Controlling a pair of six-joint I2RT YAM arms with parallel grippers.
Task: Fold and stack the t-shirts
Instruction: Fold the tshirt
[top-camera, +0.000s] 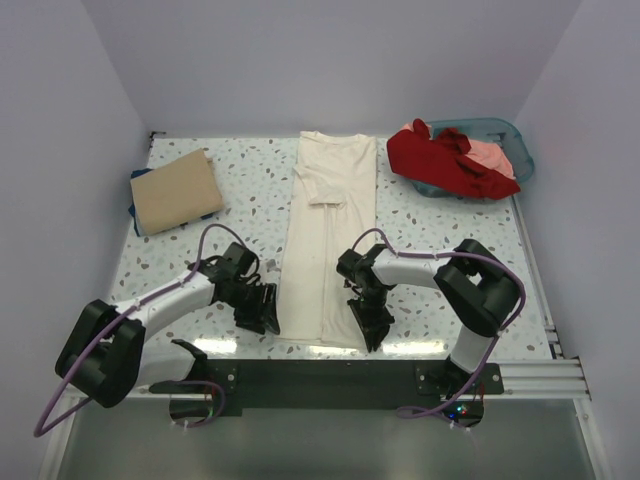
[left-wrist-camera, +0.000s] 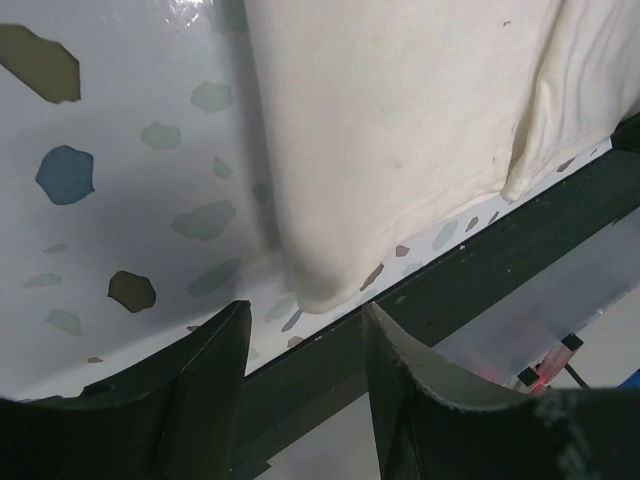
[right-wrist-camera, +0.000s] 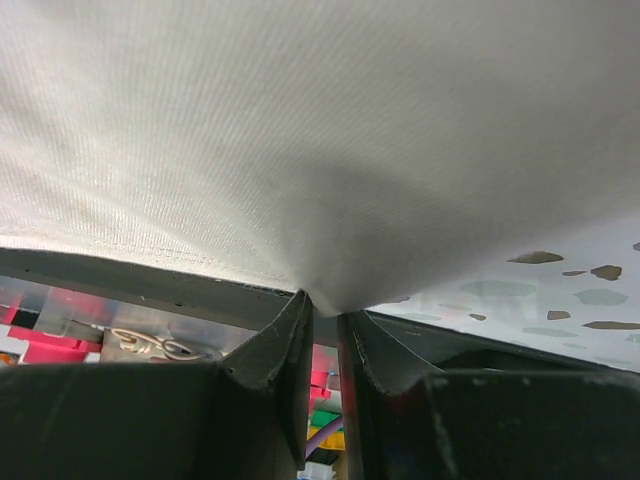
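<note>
Cream t-shirt (top-camera: 330, 240) lies lengthwise near-to-far, collar farthest away.

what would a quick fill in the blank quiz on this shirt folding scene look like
1. The right gripper is nearly shut at the near hem of the long cream cloth t-shirt, while the left gripper stands ____ at its other near corner.
2. The folded tan cloth t-shirt lies on a second folded t-shirt, dark ____ in colour.
3. The teal plastic basket, holding a red cloth t-shirt and a salmon-pink t-shirt, stands on the ____ arm's side.
Missing words: open; blue; right.
</note>
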